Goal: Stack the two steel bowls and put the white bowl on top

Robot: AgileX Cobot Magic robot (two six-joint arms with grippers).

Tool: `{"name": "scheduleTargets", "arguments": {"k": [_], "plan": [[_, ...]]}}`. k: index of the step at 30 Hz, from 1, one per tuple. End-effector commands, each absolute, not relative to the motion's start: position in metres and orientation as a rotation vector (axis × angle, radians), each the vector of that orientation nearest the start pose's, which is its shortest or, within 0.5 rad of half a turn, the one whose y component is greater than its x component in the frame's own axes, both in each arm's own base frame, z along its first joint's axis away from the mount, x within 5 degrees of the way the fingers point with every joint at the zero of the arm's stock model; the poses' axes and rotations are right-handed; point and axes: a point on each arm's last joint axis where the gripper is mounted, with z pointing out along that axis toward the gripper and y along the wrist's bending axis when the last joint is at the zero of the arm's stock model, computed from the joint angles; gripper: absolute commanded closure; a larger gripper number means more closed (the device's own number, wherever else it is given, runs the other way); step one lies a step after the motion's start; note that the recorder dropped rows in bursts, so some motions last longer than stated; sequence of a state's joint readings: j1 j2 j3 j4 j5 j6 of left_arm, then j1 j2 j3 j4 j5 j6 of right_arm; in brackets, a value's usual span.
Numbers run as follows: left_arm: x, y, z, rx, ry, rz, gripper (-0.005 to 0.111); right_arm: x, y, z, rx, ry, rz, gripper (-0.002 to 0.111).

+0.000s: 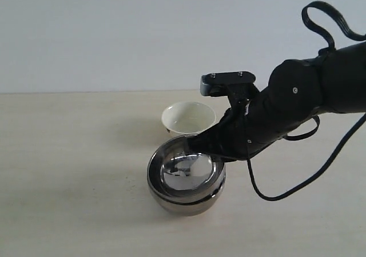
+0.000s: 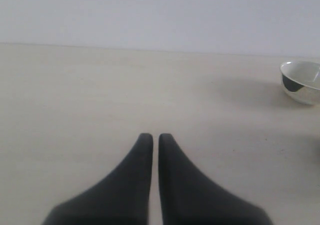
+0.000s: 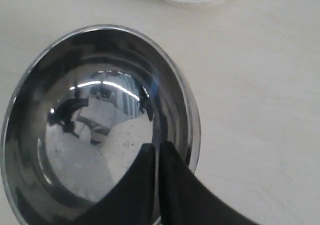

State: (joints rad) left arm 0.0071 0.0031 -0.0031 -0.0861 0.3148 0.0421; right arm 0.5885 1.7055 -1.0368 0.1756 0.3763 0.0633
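Steel bowls (image 1: 184, 203), two, round, mirror-bright: being shown nested one inside the other at the middle of the pale matte table (image 1: 68, 171). White bowl (image 1: 189, 117), one, glossy ceramic: being kept upright just behind the stack, apart from it. Right gripper (image 3: 156, 147), black: fingers being held together at the upper bowl's rim; whether the rim is being pinched cannot be told. Left gripper (image 2: 151, 137): being held closed over the table.

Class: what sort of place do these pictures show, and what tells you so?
Probably a robot test lab: a bare table, a blank wall, and a robot arm at the steel bowls.
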Motion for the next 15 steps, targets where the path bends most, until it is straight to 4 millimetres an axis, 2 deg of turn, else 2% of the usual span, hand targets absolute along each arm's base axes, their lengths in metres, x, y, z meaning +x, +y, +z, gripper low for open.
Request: {"name": "scheduleTargets", "arguments": {"k": [1, 5, 11, 15], "plan": [[0.054, -0.002, 0.185, -0.023, 1.79, -0.054, 0.103, 0.289, 0.2, 0.195, -0.504, 2.548, 0.381, 0.108], [0.054, -0.002, 0.185, -0.023, 1.79, -0.054, 0.103, 0.291, 0.202, 0.182, -0.507, 2.585, 0.367, 0.108], [0.054, -0.002, 0.185, -0.023, 1.79, -0.054, 0.103, 0.289, 0.201, 0.206, -0.471, 2.496, 0.415, 0.108], [0.054, -0.002, 0.185, -0.023, 1.79, -0.054, 0.103, 0.284, 0.197, 0.228, -0.514, 2.431, 0.417, 0.108]]}}
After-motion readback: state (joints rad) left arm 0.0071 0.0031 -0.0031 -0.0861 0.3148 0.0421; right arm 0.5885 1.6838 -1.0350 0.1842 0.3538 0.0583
